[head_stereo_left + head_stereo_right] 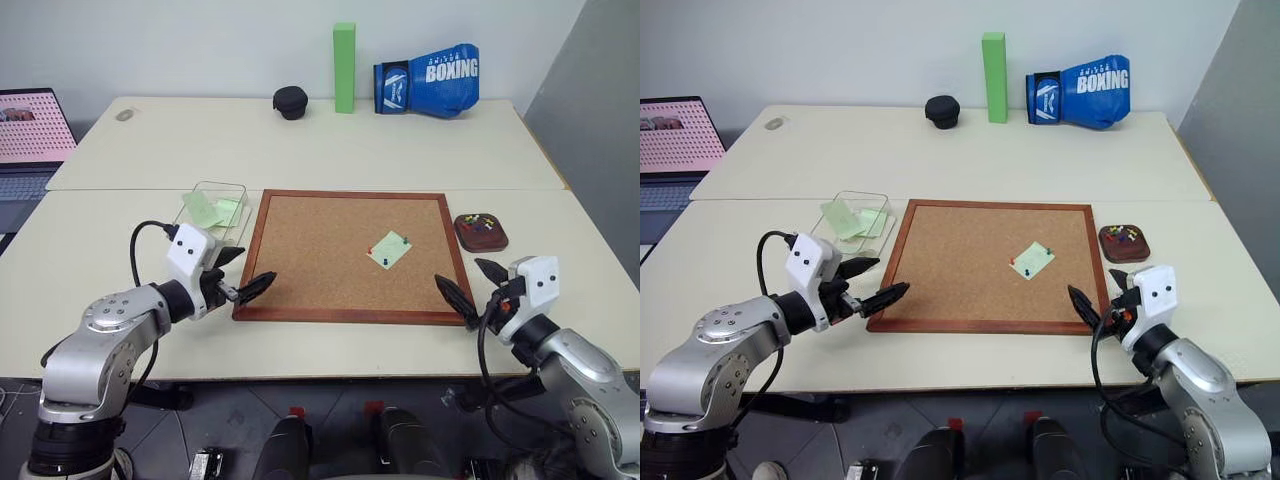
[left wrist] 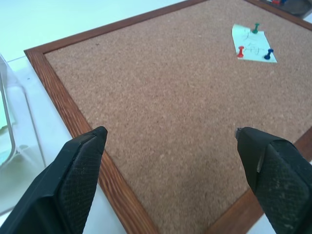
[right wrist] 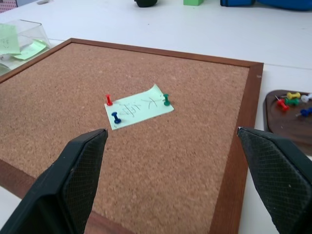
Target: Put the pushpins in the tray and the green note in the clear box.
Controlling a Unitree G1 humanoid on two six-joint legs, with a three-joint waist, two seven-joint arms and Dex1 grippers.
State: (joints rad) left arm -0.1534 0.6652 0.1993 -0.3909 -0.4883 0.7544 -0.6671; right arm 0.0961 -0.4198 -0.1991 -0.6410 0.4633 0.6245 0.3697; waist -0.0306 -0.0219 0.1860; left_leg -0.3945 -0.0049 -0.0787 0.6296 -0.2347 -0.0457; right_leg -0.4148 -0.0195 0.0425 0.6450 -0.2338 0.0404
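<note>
Left tool (image 1: 241, 272) and right tool (image 1: 472, 284) are held wide apart and empty at the cork board's (image 1: 320, 250) near corners. The green note (image 1: 389, 249) is pinned by three pushpins (image 3: 116, 117); bare cork is left around it.

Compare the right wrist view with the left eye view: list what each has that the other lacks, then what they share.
Right wrist view alone: the handwriting on the green note, and the pushpins holding it told apart as red, blue and green.

Left eye view alone: the left pincer open at the cork board's near left corner, the laptop, and the boxing glove and green block whole.

Both: the cork board with the pinned note, the tray with loose pins, the clear box holding notes, and the open right pincer.
</note>
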